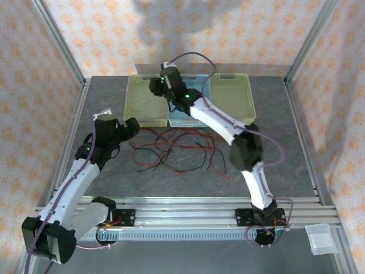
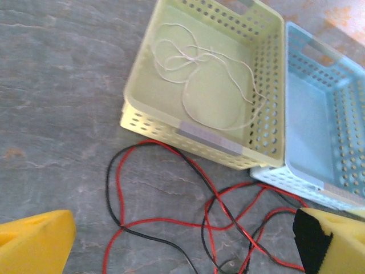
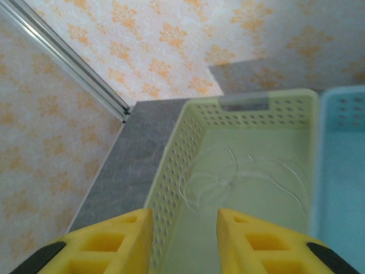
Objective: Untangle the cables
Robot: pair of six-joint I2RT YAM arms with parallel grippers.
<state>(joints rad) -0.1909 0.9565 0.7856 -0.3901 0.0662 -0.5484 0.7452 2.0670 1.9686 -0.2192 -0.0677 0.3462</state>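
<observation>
Left gripper (image 2: 183, 225): fingers (image 2: 35, 240) wide apart, holding nothing, touching nothing, hanging over the table (image 2: 51, 91) just in front of the yellow basket (image 2: 145, 123). Right gripper (image 3: 183, 216): fingers (image 3: 114, 242) apart with a moderate gap, nothing between them, above the right part of the same yellow basket (image 3: 171, 171) and pointing into it; can't tell whether the tips touch the rim. In the overhead view the left gripper (image 1: 130, 127) is just off the basket's front-left corner and the right gripper (image 1: 155, 87) is over the basket (image 1: 132, 108), its arm reaching across from the right, over the blue basket (image 1: 178, 119). White cable (image 2: 205, 85) lies loose on the yellow basket's floor in a few loops with a small knot-like crossing near the back; also seen from the right wrist (image 3: 228, 177). Red and black cables (image 2: 171, 194) are on the table right in front of the yellow basket, crossing each other several times, one red loop coming up close to the basket's front wall. Overhead, that tangle (image 1: 177, 149) spreads from the basket's front to the right. The blue basket (image 2: 311, 131) touches the yellow basket's right side; a second yellow basket (image 1: 235, 98) is beyond it. A grey tape strip (image 2: 208, 137) is on the yellow basket's front wall, and a similar one (image 3: 244, 103) on its far rim.
</observation>
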